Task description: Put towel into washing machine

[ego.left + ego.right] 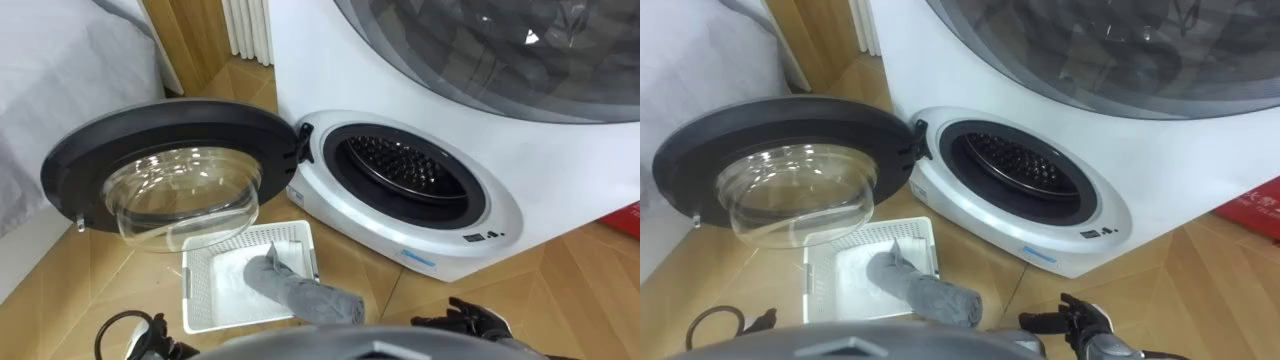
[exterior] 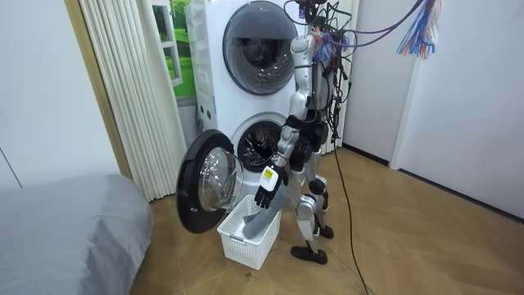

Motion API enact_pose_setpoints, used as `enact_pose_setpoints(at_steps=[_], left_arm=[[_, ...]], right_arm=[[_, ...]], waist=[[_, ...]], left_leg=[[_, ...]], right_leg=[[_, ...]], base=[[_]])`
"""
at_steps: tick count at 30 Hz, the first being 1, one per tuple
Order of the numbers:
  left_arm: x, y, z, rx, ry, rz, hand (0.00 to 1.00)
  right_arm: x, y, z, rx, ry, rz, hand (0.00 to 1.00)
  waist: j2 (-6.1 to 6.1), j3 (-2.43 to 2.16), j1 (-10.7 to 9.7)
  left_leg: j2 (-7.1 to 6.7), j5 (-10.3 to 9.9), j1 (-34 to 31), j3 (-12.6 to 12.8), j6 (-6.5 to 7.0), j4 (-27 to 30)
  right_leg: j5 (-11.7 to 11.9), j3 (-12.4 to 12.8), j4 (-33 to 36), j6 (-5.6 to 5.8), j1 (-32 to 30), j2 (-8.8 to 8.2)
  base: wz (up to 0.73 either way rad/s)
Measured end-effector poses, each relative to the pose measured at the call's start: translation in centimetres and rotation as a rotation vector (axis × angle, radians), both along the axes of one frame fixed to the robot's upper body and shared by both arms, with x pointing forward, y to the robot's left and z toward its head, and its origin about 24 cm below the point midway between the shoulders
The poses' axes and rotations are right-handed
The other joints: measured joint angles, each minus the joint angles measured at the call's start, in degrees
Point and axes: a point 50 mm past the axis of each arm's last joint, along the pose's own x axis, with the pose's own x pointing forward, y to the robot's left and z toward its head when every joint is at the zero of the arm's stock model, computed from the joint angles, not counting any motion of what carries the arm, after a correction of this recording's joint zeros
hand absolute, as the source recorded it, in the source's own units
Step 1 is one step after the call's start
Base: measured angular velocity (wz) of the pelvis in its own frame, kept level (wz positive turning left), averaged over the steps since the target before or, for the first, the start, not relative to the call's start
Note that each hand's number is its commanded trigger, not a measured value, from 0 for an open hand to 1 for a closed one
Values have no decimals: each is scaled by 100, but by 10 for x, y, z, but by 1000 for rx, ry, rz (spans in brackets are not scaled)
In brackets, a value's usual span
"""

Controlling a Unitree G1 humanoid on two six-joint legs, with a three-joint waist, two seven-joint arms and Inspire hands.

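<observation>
The grey towel [image 1: 300, 292] lies in a white basket [image 1: 200, 295] on the wood floor [image 1: 560, 290], one end draped over the near rim. It sits just below the washing machine [image 1: 330, 60], whose door [image 1: 170, 120] hangs wide on your left. Your right hand [image 1: 468, 320] hovers low nearby, fingers released and empty. The left hand [image 2: 266, 194] is open and empty too. If you lift carelessly, the light basket may tip, or a trailing end may snag on the drum's rim. A grey bed [image 2: 65, 221] stands close by.
</observation>
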Motion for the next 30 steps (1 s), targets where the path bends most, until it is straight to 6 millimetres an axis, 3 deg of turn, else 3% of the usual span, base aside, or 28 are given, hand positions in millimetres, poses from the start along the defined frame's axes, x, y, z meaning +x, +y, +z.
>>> enact_pose_setpoints(at_steps=[16, 23, 27, 30], left_arm=[[10, -2, 1, -18, -37, -19, 0], [56, -11, 8, 2, -175, -144, 0], [84, -20, 14, -5, -248, -233, 0], [103, -28, 18, -11, -300, -287, 0]], right_arm=[[6, -1, 1, 2, -16, 7, 0], [26, 2, 4, -11, -47, 81, 0], [39, 4, 5, -12, -63, 108, 0], [56, 8, 8, -19, -89, 126, 0]], waist=[[3, -6, -33], [48, -27, -45], [73, 0, -4], [73, 51, -36]], left_leg=[[-8, 1, -214, -52, 2, 78], [-5, 4, -750, -97, 5, 287], [3, 13, -1043, -57, 9, 392], [15, 66, -1340, -46, 31, 434]], right_leg=[[4, -98, 8, -7, -153, -20], [30, -145, 61, -48, -598, -30], [33, -131, 229, -54, -964, -34], [32, -148, 425, -54, -1347, -62]], base=[[1], [4], [-6], [0]])
